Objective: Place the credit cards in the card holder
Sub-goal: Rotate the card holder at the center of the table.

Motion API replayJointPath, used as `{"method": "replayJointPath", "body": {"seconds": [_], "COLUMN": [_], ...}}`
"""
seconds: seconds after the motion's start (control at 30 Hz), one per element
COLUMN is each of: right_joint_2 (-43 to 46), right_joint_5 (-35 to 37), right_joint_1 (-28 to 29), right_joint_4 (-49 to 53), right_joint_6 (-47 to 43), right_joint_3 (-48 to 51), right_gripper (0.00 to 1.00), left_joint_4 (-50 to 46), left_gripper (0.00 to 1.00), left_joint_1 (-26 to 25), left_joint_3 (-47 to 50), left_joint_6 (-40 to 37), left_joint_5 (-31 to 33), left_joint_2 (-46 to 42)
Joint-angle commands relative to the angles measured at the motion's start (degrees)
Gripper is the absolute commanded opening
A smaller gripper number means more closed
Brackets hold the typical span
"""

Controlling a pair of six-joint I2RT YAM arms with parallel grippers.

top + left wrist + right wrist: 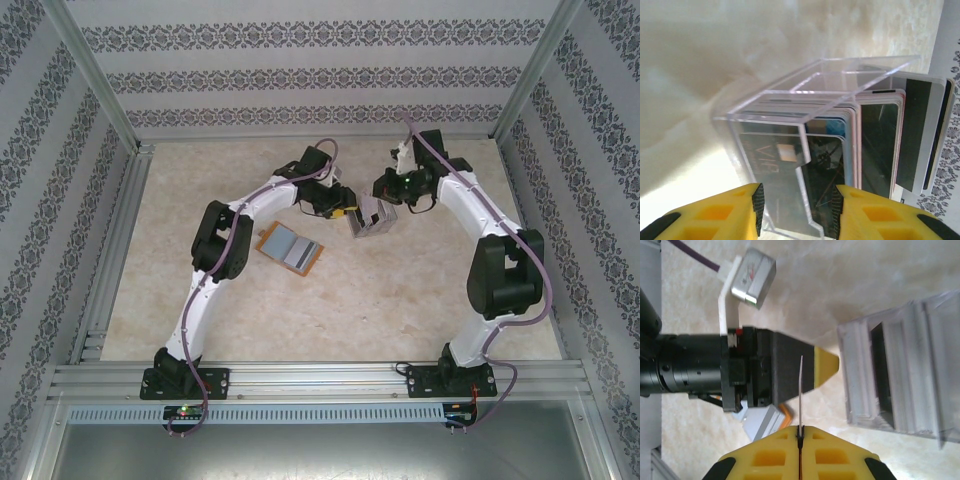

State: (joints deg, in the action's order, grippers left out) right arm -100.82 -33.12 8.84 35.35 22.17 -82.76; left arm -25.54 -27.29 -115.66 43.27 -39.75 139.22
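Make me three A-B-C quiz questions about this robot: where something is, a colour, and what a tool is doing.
1. Where is the card holder?
A. on the table, left of the clear box
B. on the metal rail
C. hanging on the wall

2. What colour are the tool fingers?
A. green
B. yellow
C. red

3. What is the right tool doing?
A. spread wide open
B. touching nothing
C. pinching a thin credit card

Answers: 1 A, the top view shows it lying open there; 2 B, both wrist views show yellow; 3 C, the card stands edge-on between its closed fingers.
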Motion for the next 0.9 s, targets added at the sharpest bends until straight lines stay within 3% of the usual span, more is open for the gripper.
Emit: {"method": "replayJointPath", "body": {"seconds": [0.0, 0.47, 0.87], "right_joint_2": [1.9, -6.9, -14.6], "right_joint_5": [-3.3, -3.6, -6.6], "right_joint_1": [2.3, 19.8, 25.6], "right_joint_4": [-3.1, -5.3, -7.0], "right_joint_6": [2.2, 3.2, 5.3], "right_joint_3": [2.7, 3.8, 2.0], "right_gripper": [0.09, 0.09, 0.09], "left_joint_4": [-2.4, -5.9, -5.1], "left_gripper": [0.43, 0.43, 0.42], "left_joint_1": [1.6, 6.8, 12.2], "left_joint_3": [0.7, 6.6, 21.4], "left_joint_6": [-1.9, -3.9, -7.0], "left_joint_5": [1.6, 5.3, 7.6], "left_joint_2": [-3.3, -6.6, -12.7]}}
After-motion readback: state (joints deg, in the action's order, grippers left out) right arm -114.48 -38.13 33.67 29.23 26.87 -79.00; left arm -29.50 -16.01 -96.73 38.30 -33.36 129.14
